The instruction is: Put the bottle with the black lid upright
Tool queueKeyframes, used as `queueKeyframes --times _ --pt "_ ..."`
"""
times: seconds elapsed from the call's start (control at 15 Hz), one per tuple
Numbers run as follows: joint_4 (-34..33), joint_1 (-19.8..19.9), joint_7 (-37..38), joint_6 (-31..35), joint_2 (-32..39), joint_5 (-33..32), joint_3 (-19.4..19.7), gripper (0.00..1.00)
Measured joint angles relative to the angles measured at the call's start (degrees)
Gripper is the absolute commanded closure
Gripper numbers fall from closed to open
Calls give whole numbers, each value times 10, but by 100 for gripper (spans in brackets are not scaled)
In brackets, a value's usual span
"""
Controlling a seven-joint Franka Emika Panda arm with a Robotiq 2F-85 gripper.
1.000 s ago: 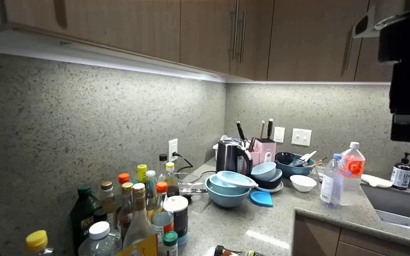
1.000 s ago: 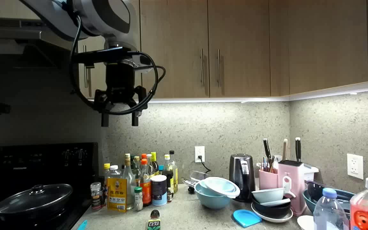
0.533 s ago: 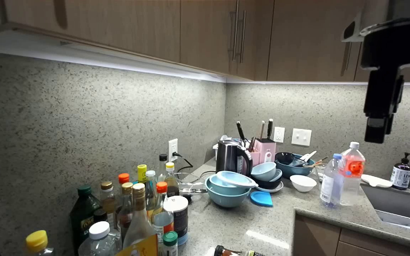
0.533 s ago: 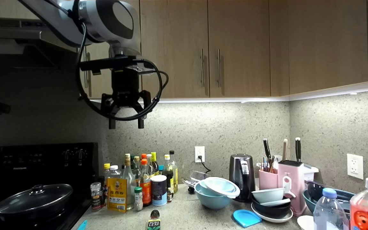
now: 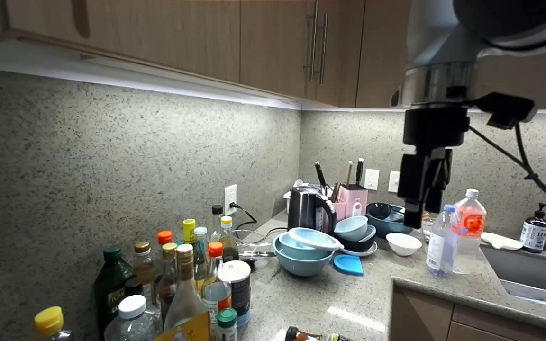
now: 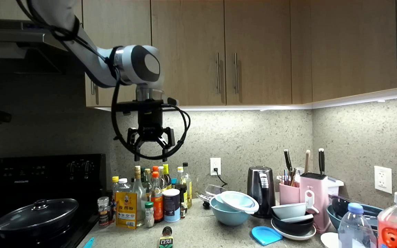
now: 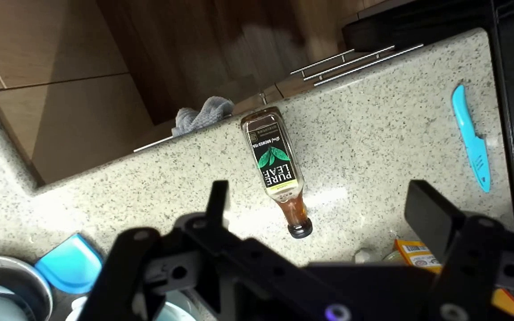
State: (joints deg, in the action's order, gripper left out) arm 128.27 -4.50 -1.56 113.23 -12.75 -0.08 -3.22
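Observation:
The bottle with the black lid, a clear tea bottle with brown liquid and a black and green label (image 7: 271,156), lies on its side on the speckled counter. Its base is by the counter's front edge and its black cap (image 7: 300,228) points toward the back bottles. Part of it shows in both exterior views (image 5: 305,336) (image 6: 166,237), cut off by the lower edge. My gripper (image 6: 151,159) is open and empty, pointing down, high above the counter. In the wrist view the gripper (image 7: 317,196) has its fingers wide apart, with the bottle's neck seen between them, far below.
Several bottles stand at the back, with a yellow box (image 6: 126,210) and a green-capped shaker (image 6: 149,214) in front. Blue bowls (image 6: 231,213) and a kettle (image 6: 261,191) stand farther along. A blue knife (image 7: 471,138) lies near the stove (image 6: 40,213).
The arm has come down, with the gripper moving toward the right in one exterior picture and toward the left in another. The fingers stay open. The bottle has not moved.

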Motion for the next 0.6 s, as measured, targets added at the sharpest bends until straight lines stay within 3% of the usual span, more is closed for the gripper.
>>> queueKeyframes --times 0.33,0.6 --pt "-65 -1 -6 -10 112 -9 -1 0" --pt "-83 -1 -6 -17 131 -11 -1 0"
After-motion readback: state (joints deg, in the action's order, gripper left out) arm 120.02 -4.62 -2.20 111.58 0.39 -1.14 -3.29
